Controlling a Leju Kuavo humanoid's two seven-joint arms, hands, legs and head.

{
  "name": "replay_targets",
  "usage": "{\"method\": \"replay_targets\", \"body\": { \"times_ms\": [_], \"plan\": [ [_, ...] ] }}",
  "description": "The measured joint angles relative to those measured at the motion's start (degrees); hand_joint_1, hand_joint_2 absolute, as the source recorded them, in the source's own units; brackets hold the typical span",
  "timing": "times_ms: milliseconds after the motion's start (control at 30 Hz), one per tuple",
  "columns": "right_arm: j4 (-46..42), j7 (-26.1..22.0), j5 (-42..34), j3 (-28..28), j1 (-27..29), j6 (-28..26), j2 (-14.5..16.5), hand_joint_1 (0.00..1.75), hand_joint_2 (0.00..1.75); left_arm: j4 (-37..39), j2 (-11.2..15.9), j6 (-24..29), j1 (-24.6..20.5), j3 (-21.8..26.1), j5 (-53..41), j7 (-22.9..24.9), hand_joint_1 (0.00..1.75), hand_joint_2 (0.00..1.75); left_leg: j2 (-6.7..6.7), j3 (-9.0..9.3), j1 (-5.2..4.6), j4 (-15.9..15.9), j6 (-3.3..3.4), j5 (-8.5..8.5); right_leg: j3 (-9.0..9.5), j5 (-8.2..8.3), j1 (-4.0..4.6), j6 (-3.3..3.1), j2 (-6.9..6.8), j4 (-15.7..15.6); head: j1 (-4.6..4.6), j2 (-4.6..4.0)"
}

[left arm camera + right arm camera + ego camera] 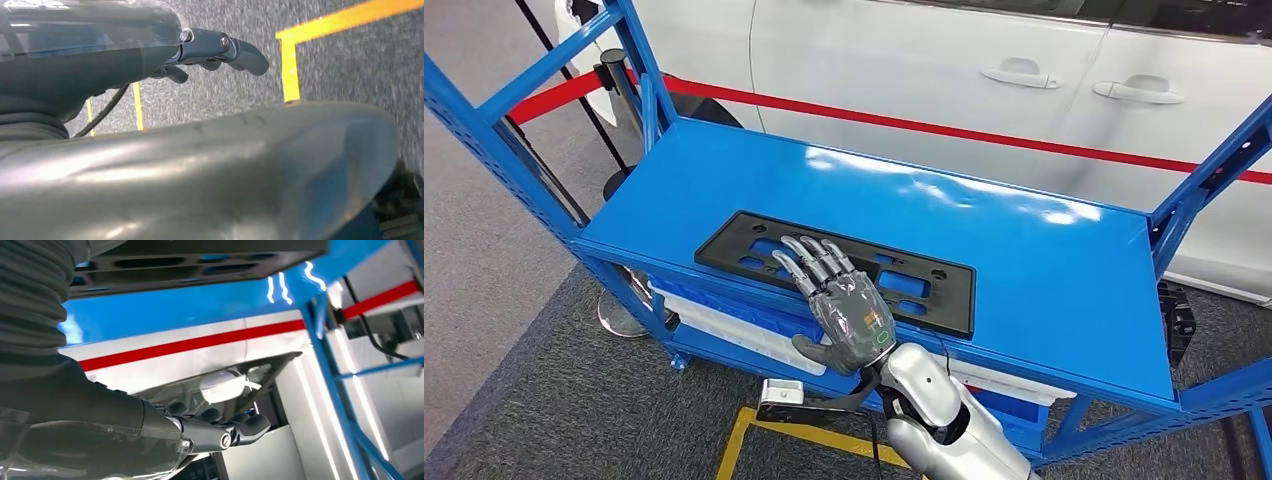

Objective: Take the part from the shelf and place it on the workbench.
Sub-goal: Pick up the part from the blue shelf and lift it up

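The part (734, 245) is a flat black plate frame with cut-outs, lying near the front edge of the blue shelf top (1024, 260). My right hand (849, 310) reaches over that edge, with its fingers stretched out in the air above the part and its thumb off the front edge below. The right wrist view looks along the part (200, 265) and the blue surface, past the right hand (220, 432) with its thumb free. My left hand (215, 50) hangs over the grey carpet and holds nothing.
Blue uprights (484, 130) rise at the shelf's corners. White bins (724, 320) sit on the lower level. Behind the shelf stands a white car (924, 60) with a red barrier belt (984, 135) in front of it. A stanchion base (619, 315) and yellow floor tape (744, 430) lie nearby.
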Motion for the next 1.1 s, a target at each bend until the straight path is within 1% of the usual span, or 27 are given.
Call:
{"method": "replay_targets", "body": {
  "times_ms": [67,100,133,167,200,233,267,300,333,367,400,433,467,567,600,633,667,733,767,800,833,900,933,967,1000,1033,1100],
  "plan": [
    [0.9,0.5,0.2,0.7,-0.6,0.4,-0.7,0.00,1.75,0.0,0.0,0.0,0.0,0.0,0.0,0.0,0.00,0.00,-0.01,0.01,0.00,-0.1,-0.56,-0.05,0.02,0.25,-0.23,-0.46,-0.02,-0.3,0.01,0.00],
    [1.2,0.8,0.3,1.1,-1.0,0.9,-0.9,0.00,1.75,0.0,0.0,0.0,0.0,0.0,0.0,0.0,0.00,0.00,0.03,-0.19,-0.01,0.5,-0.86,-0.55,0.13,0.39,-0.43,-0.73,-0.07,-0.6,-0.04,0.00],
    [1.8,1.2,0.4,1.5,-1.7,1.5,-1.0,0.00,1.75,0.0,0.0,0.0,0.0,0.0,0.0,-0.1,0.00,0.00,0.09,-0.92,0.00,2.2,-1.13,-1.66,0.22,0.54,-0.64,-1.00,-0.13,-0.8,-0.16,0.00],
    [2.6,1.8,0.5,2.1,-2.5,2.5,-1.2,0.00,1.75,0.0,0.0,0.0,0.0,0.0,0.0,-0.2,0.00,0.00,0.16,-2.28,0.12,5.2,-1.36,-3.30,0.29,0.62,-0.71,-1.16,-0.18,-0.9,-0.26,0.00],
    [3.6,2.5,0.5,2.6,-3.5,3.6,-1.4,0.00,1.75,0.0,0.0,0.0,0.1,0.0,0.0,-0.3,0.00,0.00,0.24,-4.13,0.26,9.2,-1.58,-5.20,0.28,0.64,-0.67,-1.26,-0.22,-0.8,-0.36,0.00],
    [4.8,3.1,0.6,3.2,-4.3,4.7,-1.7,0.00,1.75,0.0,0.0,0.0,0.1,0.0,0.0,-0.4,0.00,0.00,0.28,-6.09,0.36,13.2,-1.73,-6.65,0.26,0.64,-0.62,-1.33,-0.28,-0.8,-0.40,0.00],
    [5.9,3.8,0.6,3.5,-4.9,5.8,-1.9,0.00,1.75,0.0,0.0,0.0,0.2,0.0,0.0,-0.5,0.00,0.00,0.30,-7.46,0.43,15.8,-1.84,-7.17,0.27,0.62,-0.57,-1.35,-0.34,-0.8,-0.40,0.00],
    [6.8,4.4,0.6,3.9,-5.5,6.7,-2.0,0.00,1.75,0.0,0.0,0.0,0.4,0.0,0.0,-0.6,0.00,0.00,0.30,-7.78,0.46,16.1,-1.89,-6.50,0.28,0.59,-0.55,-1.36,-0.39,-0.7,-0.39,0.00],
    [7.7,5.1,0.8,4.2,-6.2,7.7,-2.1,0.00,1.75,0.0,0.0,0.0,0.5,0.0,0.1,-0.7,0.00,0.00,0.31,-6.96,0.49,14.0,-1.87,-4.83,0.30,0.55,-0.55,-1.34,-0.41,-0.7,-0.40,0.00],
    [8.6,5.8,1.1,4.6,-7.0,8.7,-2.1,0.00,1.75,0.0,0.0,0.0,0.6,0.1,0.3,-0.8,0.00,0.00,0.36,-5.20,0.53,10.2,-1.77,-2.63,0.34,0.48,-0.55,-1.26,-0.39,-0.5,-0.40,0.00],
    [9.4,6.6,1.5,4.9,-7.9,9.7,-2.1,0.00,1.75,0.0,0.0,0.0,0.6,0.1,0.4,-0.8,0.00,0.00,0.44,-3.28,0.49,6.0,-1.60,-1.00,0.33,0.38,-0.47,-1.11,-0.37,-0.4,-0.39,0.00],
    [10.1,7.4,1.9,5.3,-8.7,10.7,-2.0,0.00,1.75,0.0,0.0,-0.1,0.6,0.2,0.6,-0.9,0.00,0.00,0.48,-1.82,0.41,2.9,-1.32,0.09,0.27,0.29,-0.37,-0.89,-0.35,-0.2,-0.38,0.00],
    [10.6,8.0,2.2,5.6,-9.5,11.5,-2.0,0.00,1.75,0.0,0.0,-0.1,0.6,0.3,0.8,-0.9,0.00,0.00,0.51,-1.00,0.30,1.0,-1.03,0.51,0.19,0.24,-0.29,-0.60,-0.35,-0.1,-0.36,0.00],
    [11.8,9.0,2.4,6.4,-11.3,12.9,-1.8,0.00,1.75,0.0,-0.1,-0.1,0.9,0.5,1.0,-1.0,0.00,0.00,0.37,-0.88,0.20,0.2,-0.04,0.71,0.02,0.22,-0.28,0.38,-0.42,-0.1,-0.33,0.00],
    [12.0,9.2,2.5,6.6,-11.7,13.1,-1.8,0.00,1.75,0.0,-0.1,-0.1,1.0,0.5,1.0,-1.0,0.00,0.00,0.35,-0.84,0.29,0.0,0.32,0.89,-0.19,-0.21,-0.35,0.68,-0.40,0.5,-0.32,0.00],
    [12.3,9.4,2.6,6.7,-12.1,13.2,-1.8,0.00,1.75,0.0,-0.1,-0.1,1.0,0.6,1.0,-1.0,0.00,0.00,0.36,-0.80,0.39,-0.2,0.66,1.08,-0.87,-1.26,-0.41,0.95,-0.35,2.0,-0.31,0.00],
    [12.5,9.6,2.7,6.8,-12.4,13.4,-1.8,0.00,1.75,0.0,-0.1,-0.1,1.0,0.6,1.0,-1.0,0.00,0.00,0.38,-0.79,0.44,-0.4,0.90,1.21,-2.10,-2.90,-0.51,1.17,-0.29,4.7,-0.29,0.00],
    [13.2,10.2,3.0,7.1,-12.8,14.2,-1.8,0.00,1.75,0.0,-0.1,-0.1,1.1,0.7,1.0,-1.0,0.00,0.00,0.35,-0.92,0.37,-0.3,1.09,1.24,-5.63,-6.49,-0.59,1.43,-0.21,12.0,-0.28,0.00],
    [13.5,10.5,3.1,7.3,-12.8,14.7,-1.8,0.00,1.75,0.0,-0.2,-0.1,1.2,0.7,1.1,-1.0,0.00,0.00,0.33,-0.97,0.33,-0.3,1.10,1.24,-7.00,-7.31,-0.61,1.50,-0.21,14.7,-0.28,0.00],
    [13.9,10.8,3.2,7.5,-12.9,15.0,-1.8,0.00,1.75,0.0,-0.2,0.0,1.2,0.7,1.1,-1.0,0.00,0.00,0.28,-1.00,0.30,-0.3,1.09,1.23,-7.49,-7.01,-0.63,1.47,-0.21,15.6,-0.28,0.00],
    [14.1,11.0,3.2,7.6,-13.0,15.3,-1.8,0.00,1.75,0.0,-0.2,0.0,1.3,0.8,1.1,-1.0,0.00,0.00,0.24,-1.00,0.27,-0.2,1.07,1.22,-6.86,-5.63,-0.63,1.35,-0.21,14.1,-0.28,0.00],
    [14.5,11.4,3.3,7.9,-13.5,15.7,-1.6,0.00,1.75,0.0,-0.3,0.0,1.3,0.8,1.2,-1.0,0.00,0.00,0.16,-0.96,0.18,-0.1,0.92,1.14,-3.23,-1.79,-0.55,0.82,-0.16,6.6,-0.28,0.00],
    [14.7,11.6,3.3,7.9,-13.9,15.8,-1.5,0.00,1.75,0.0,-0.3,0.0,1.3,0.8,1.2,-1.0,0.00,0.00,0.15,-1.00,0.06,0.0,0.75,1.07,-1.59,-0.49,-0.42,0.54,-0.14,3.1,-0.29,0.00],
    [14.8,11.7,3.3,8.0,-14.2,16.0,-1.3,0.00,1.75,0.0,-0.3,0.0,1.3,0.8,1.2,-1.0,0.00,0.00,0.15,-1.05,-0.03,0.1,0.51,1.02,-0.57,0.12,-0.28,0.29,-0.12,0.9,-0.30,0.00],
    [14.9,11.8,3.3,8.0,-14.4,16.1,-1.2,0.00,1.75,0.0,-0.4,0.0,1.3,0.8,1.3,-1.0,0.00,0.00,0.17,-1.10,-0.08,0.1,0.22,0.99,-0.26,0.13,-0.11,0.09,-0.09,0.1,-0.31,0.00],
    [15.0,11.9,3.3,8.0,-14.5,16.2,-1.1,0.00,1.75,0.0,-0.4,0.0,1.3,0.8,1.3,-0.9,0.00,0.00,0.18,-1.10,-0.09,0.0,-0.10,0.99,-0.28,0.20,0.00,-0.11,-0.09,0.0,-0.32,0.00],
    [15.2,12.1,3.3,8.0,-14.7,16.2,-0.8,0.00,1.75,0.0,-0.4,0.0,1.3,0.8,1.3,-0.9,0.00,0.00,0.23,-1.27,-0.03,0.4,-0.72,0.59,-0.13,0.47,-0.26,-0.77,-0.15,-0.4,-0.32,0.00]
  ]
}}
